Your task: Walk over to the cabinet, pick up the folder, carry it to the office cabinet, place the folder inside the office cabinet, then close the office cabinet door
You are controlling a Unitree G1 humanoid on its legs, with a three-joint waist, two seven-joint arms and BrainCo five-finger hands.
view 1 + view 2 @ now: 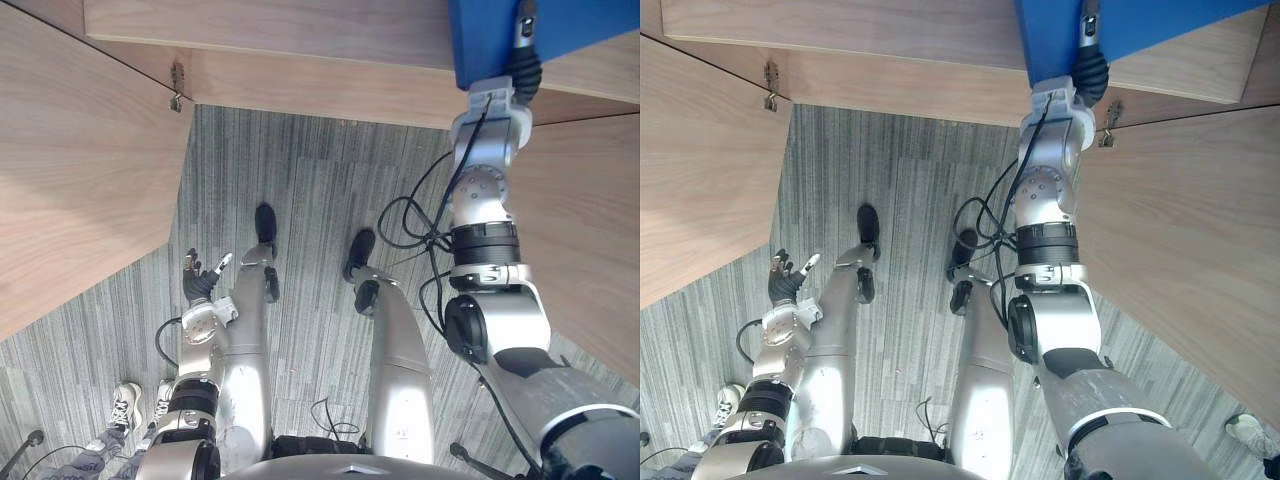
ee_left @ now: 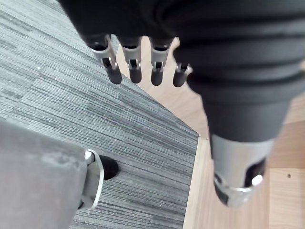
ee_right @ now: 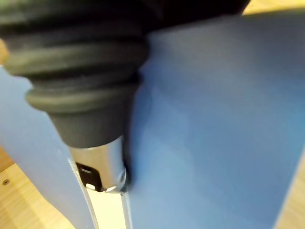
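Note:
A blue folder (image 1: 565, 28) sits at the top right, over the edge of the wooden office cabinet (image 1: 300, 60). My right hand (image 1: 524, 62) reaches up to it. Its thumb (image 3: 97, 157) lies pressed against the folder's blue face (image 3: 214, 119), and its fingers are hidden behind the folder. My left hand (image 1: 200, 280) hangs low at the left beside my body, away from the folder. Its fingers (image 2: 135, 67) are straight and hold nothing, with grey carpet beneath them.
The cabinet's two wooden doors stand open, the left door (image 1: 80, 180) and the right door (image 1: 590, 230), on either side of me. A metal hinge (image 1: 177, 85) shows at the upper left. A person's shoes (image 1: 125, 405) stand on the striped grey carpet (image 1: 300, 180) at the lower left.

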